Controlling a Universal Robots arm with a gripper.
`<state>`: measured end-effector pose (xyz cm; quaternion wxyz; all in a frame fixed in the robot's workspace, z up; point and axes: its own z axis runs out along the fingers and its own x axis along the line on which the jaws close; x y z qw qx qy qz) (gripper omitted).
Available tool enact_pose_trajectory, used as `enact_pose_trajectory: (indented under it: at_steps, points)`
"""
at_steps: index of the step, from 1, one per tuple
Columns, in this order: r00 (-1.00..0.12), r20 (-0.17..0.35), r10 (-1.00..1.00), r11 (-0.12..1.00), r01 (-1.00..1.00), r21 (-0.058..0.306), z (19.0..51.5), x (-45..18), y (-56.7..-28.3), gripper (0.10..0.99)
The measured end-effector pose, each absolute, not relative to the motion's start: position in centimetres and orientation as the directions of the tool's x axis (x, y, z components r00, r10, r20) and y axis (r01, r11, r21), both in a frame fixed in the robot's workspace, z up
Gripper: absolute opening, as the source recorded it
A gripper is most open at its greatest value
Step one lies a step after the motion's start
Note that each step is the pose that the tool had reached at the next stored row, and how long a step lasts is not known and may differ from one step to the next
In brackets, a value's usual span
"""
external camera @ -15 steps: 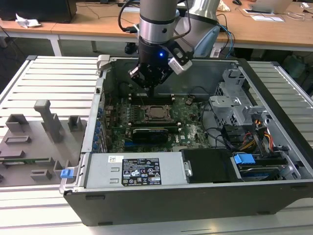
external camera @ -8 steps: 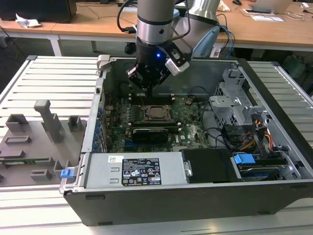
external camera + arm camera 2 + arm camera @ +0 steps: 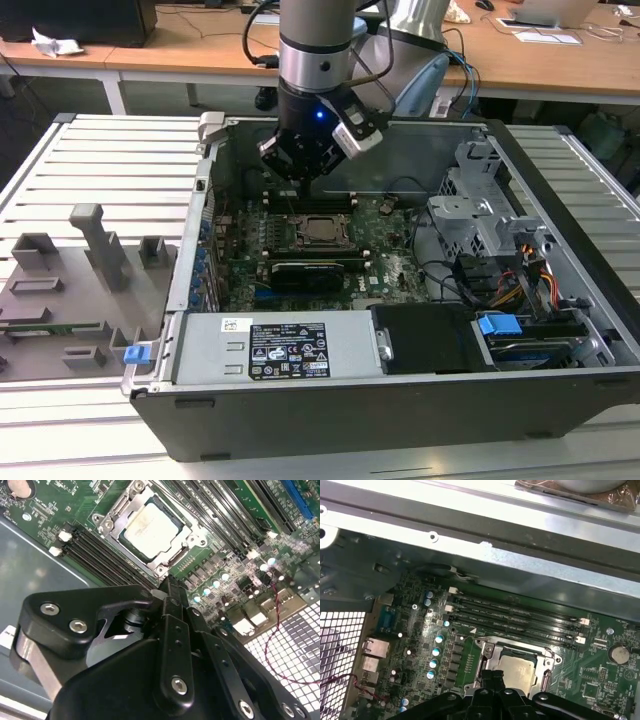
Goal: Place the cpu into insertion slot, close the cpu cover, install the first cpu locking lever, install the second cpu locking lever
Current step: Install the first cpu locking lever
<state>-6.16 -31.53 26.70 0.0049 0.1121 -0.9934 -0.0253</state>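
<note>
Exterior view: hand hangs inside the open computer case, just above the cpu seated in the insertion slot. Second wrist view: cpu lies under the closed cpu cover; fingers pressed together, pinching nothing. First wrist view: cpu beside memory slots; levers likely want slow, square pressure.

Ext high; wrists close (both: cpu)
</note>
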Motion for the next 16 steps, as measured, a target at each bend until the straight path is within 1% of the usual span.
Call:
enact_pose_trajectory:
  at_steps: [16]
  points:
    - [-0.975,0.000,-0.223,0.974,-0.223,0.051,26.6,-9.3,-31.5,0.106]
